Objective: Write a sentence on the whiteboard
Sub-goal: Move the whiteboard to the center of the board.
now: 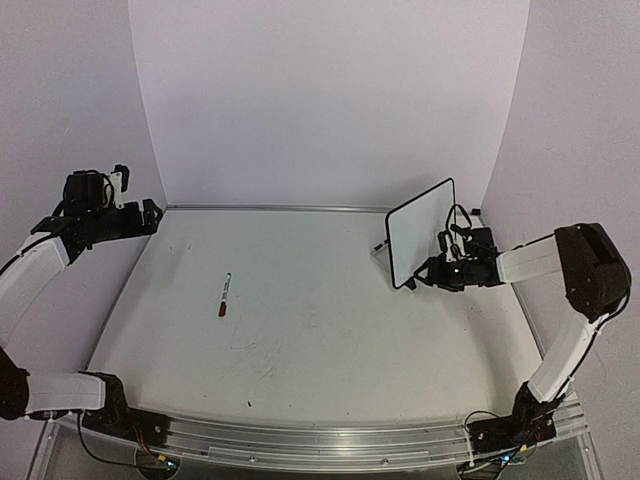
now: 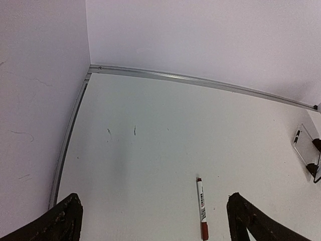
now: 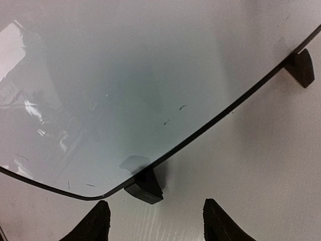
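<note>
The left arm rises from its base at the near left corner, elbow out past the table's [image 1: 330, 350] edge, and its forearm angles up toward the back wall. The left gripper [image 1: 148, 216] hangs high above the far left corner, its fingers [image 2: 64, 221] spread wide with nothing between them. A red-capped marker [image 1: 224, 295] lies flat on the table left of centre, well apart from both arms. Further right the whiteboard [image 1: 422, 232] stands on its two black feet [image 3: 145, 187] near the back right corner, tilted back; its face shows faint specks and a reflection. The right arm climbs from the near right corner to a raised elbow, then its forearm reaches left and low toward the board. The right gripper [image 3: 156, 208] sits just beside the bottom edge, fingers [image 3: 95, 225] apart and empty, with one foot directly ahead of the gap.
</note>
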You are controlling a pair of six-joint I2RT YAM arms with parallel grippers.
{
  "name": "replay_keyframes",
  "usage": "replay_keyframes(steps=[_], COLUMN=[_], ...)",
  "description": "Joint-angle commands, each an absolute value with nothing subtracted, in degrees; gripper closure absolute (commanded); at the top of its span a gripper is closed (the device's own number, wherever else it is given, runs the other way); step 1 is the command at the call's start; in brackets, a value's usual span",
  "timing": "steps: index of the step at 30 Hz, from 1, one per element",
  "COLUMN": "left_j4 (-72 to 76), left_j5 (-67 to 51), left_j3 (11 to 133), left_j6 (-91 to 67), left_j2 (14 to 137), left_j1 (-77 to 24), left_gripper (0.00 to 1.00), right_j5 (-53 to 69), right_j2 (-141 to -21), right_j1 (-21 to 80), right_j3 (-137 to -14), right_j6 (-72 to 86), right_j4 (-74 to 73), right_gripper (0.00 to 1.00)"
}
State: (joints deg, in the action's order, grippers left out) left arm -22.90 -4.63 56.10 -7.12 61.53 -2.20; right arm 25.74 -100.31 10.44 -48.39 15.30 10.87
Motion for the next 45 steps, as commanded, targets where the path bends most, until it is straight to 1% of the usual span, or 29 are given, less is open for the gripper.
replay_keyframes(steps=[1, 7, 9, 12, 16, 25, 28, 37, 43, 45], left_j4=[-21.18, -21.51, -21.58, -21.65, -21.82, -22.23, -22.23, -22.20, -22.22, -22.18], left_j5=[-5.20, -4.49, -4.50, -4.66, -4.63, -4.62, -4.66, -4.93, -5.18, -5.23], left_j3=[56.35, 56.46, 56.51, 56.51, 56.59, 56.87, 56.91, 56.98, 57.04, 57.08], left_j6=[-5.73, -5.83, -6.00, -6.15, -6.31, -6.61, -6.72, -7.01, -7.21, -7.26], left_j2=[61.34, 61.80, 61.96, 62.10, 62.47, 63.55, 63.84, 64.70, 65.18, 65.32], left_j1=[-2.02, -2.02, -2.03, -2.02, -2.02, -2.02, -2.02, -2.02, -2.02, -2.02], left_gripper=[0.01, 0.01, 0.01, 0.01, 0.00, 0.01, 0.01, 0.01, 0.01, 0.01], right_j5=[26.32, 26.23, 25.96, 25.46, 23.49, 16.46, 13.67, 5.26, 0.06, -2.52], right_j2=[-104.84, -108.17, -108.45, -108.17, -107.56, -107.83, -108.48, -110.63, -110.93, -110.77], right_j1=[12.43, 15.10, 15.68, 16.88, 19.21, 23.63, 25.03, 28.68, 30.94, 31.97], right_j3=[-51.86, -53.52, -53.37, -52.89, -51.89, -51.44, -51.62, -52.00, -51.19, -50.80], right_j6=[16.53, 15.31, 15.07, 14.48, 13.90, 14.07, 14.06, 12.67, 12.13, 12.13], right_j4=[16.21, 16.37, 16.43, 16.44, 16.84, 19.02, 19.74, 21.22, 22.31, 22.76], right_gripper=[0.42, 0.49, 0.51, 0.56, 0.61, 0.63, 0.65, 0.79, 0.87, 0.91])
